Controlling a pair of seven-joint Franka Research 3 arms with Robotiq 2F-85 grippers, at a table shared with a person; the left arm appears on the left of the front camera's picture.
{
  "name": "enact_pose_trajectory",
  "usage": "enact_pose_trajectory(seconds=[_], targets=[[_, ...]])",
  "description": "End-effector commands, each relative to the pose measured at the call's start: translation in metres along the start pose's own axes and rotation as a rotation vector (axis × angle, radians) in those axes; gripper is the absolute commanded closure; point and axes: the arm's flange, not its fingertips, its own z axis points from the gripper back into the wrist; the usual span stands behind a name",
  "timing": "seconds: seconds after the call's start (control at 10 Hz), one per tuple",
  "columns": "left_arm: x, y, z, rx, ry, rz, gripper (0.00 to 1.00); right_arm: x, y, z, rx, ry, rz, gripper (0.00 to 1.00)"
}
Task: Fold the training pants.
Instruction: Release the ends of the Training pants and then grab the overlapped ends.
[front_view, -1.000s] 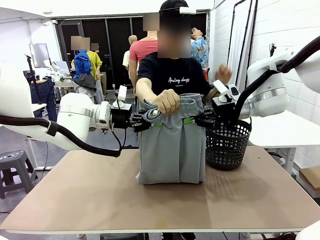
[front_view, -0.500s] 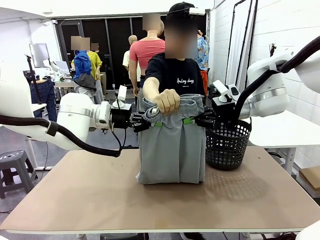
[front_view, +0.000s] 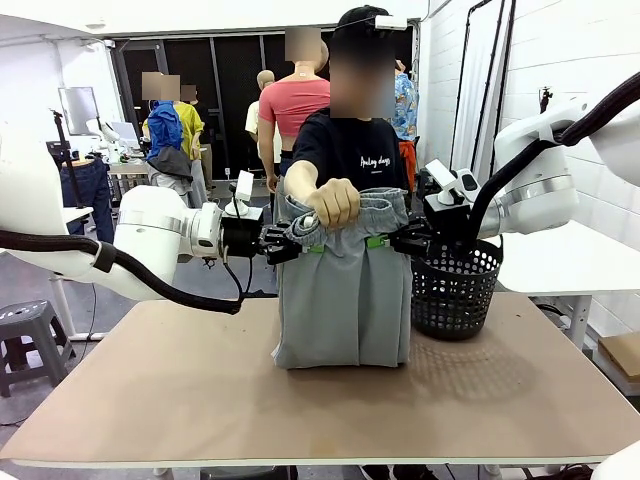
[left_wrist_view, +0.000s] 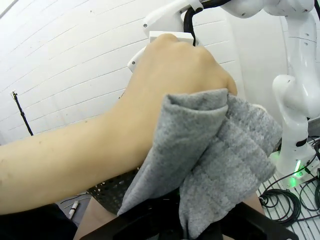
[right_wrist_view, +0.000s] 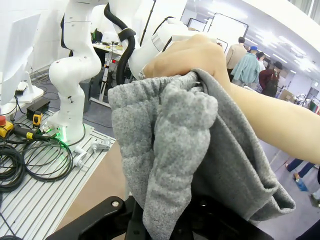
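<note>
The light grey training pants (front_view: 345, 300) hang upright over the table, their lower end resting on the tabletop. My left gripper (front_view: 292, 240) is shut on the left side of the gathered waistband, and my right gripper (front_view: 392, 240) is shut on its right side. A person's hand (front_view: 333, 202) grips the middle of the waistband from above. In the left wrist view that hand (left_wrist_view: 170, 75) bunches the grey fabric (left_wrist_view: 220, 145) just beyond my fingers. Seen from the right wrist, the hand (right_wrist_view: 187, 55) holds the pants (right_wrist_view: 170, 140) from the far side.
A black mesh basket (front_view: 455, 288) stands on the table right of the pants, close under my right gripper. The brown tabletop (front_view: 200, 390) lies bare in front and to the left. The person stands at the far edge.
The person's other hand, raised at the right a second ago, has dropped out of sight and their body has shifted slightly right. The pants and both grippers have stayed put.
</note>
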Motion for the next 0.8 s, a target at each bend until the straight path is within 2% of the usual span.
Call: enact_pose_trajectory(seconds=[0.0,0.3,0.4,0.7], targets=[[0.0032,0.0003,-0.0007,0.011,0.001,-0.006,1.00,0.0003,0.0007,-0.0010,0.000,-0.006,0.009,1.00],[0.0032,0.0003,-0.0007,0.011,0.001,-0.006,1.00,0.0003,0.0007,-0.0010,0.000,-0.006,0.009,1.00],[0.0000,0.0000,0.0000,0.000,0.000,0.000,0.93,0.0000,0.0000,0.0000,0.000,0.000,0.000,0.91],[-0.0020,0.0021,0.0059,0.026,-0.007,0.005,0.33,-0.0004,-0.0040,0.0004,0.006,-0.009,-0.027,0.34]])
